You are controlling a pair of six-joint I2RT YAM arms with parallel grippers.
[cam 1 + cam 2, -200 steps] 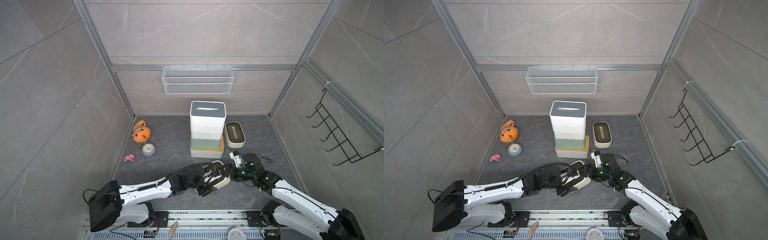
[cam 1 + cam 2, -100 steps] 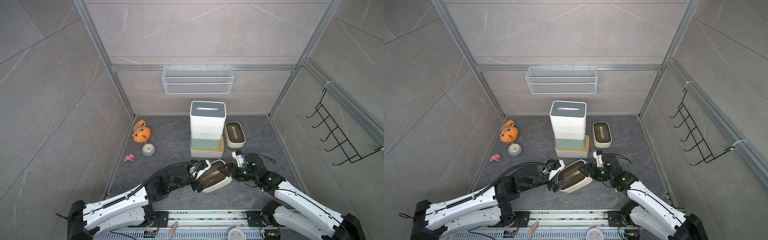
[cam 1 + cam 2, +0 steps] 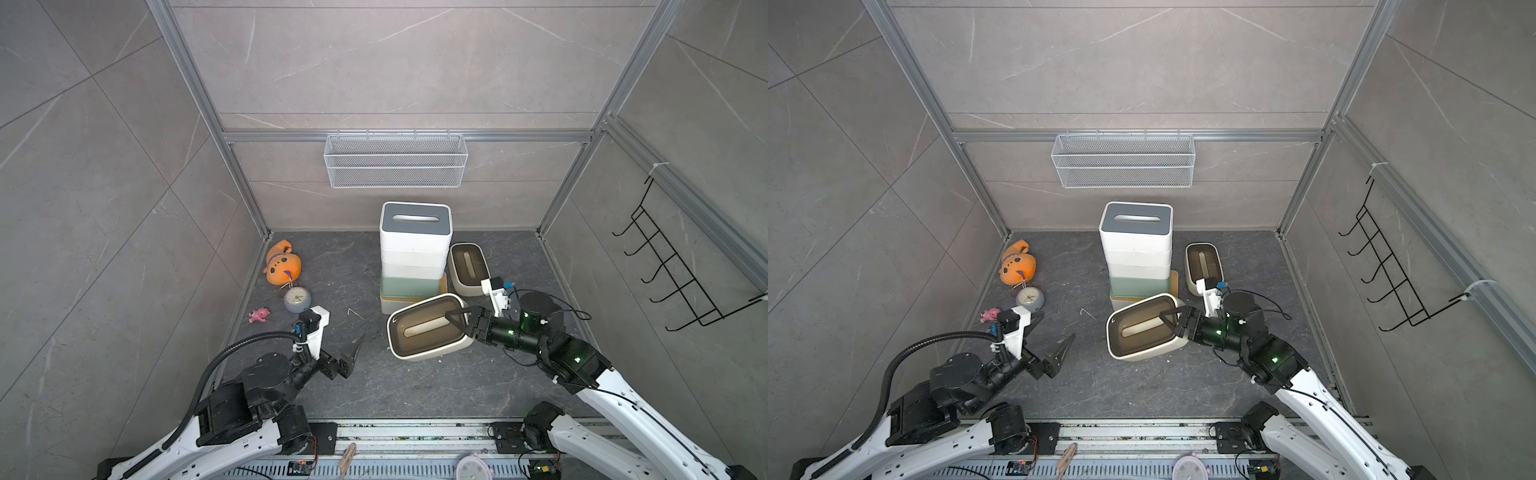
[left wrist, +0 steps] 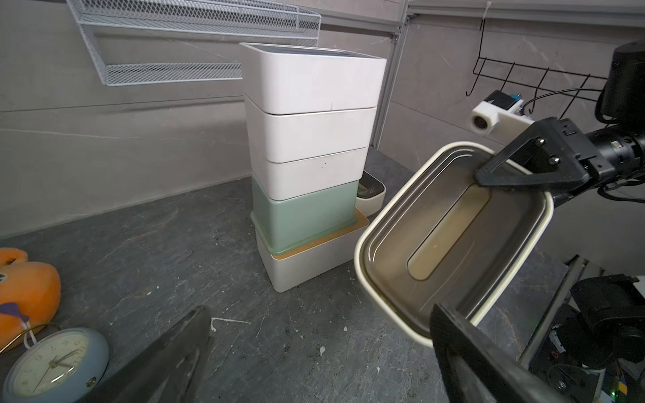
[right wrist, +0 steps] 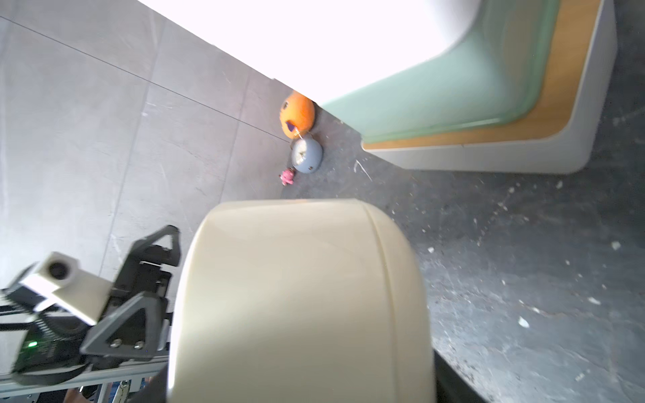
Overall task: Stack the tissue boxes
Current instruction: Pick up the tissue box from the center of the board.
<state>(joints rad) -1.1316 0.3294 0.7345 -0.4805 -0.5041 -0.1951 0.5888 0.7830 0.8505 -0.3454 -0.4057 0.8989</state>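
While the cream box (image 3: 428,328) is being gripped by the right claw (image 3: 462,322) in both top views, tilted before the stack (image 3: 415,249) near the counter's (image 3: 374,386) far edge, the left claw (image 3: 1050,336) is being held spread, empty. In the left wrist view its brown lid (image 4: 495,226) is being shown.

Overhead top views; wrist views share the stack (image 4: 307,132).

**Left arm** (image 3: 266,374) and **right arm** (image 3: 582,363): white shell links, black joint housings. A ribbed black hose (image 3: 257,335) feeds the left white wrist-camera mount (image 3: 320,328). Thin black cables (image 3: 579,311), a blue connector (image 3: 508,285) and green indicator lights (image 3: 508,332) mark the right. Fingers (image 4: 516,167) are black triangular frames, each with two screws.
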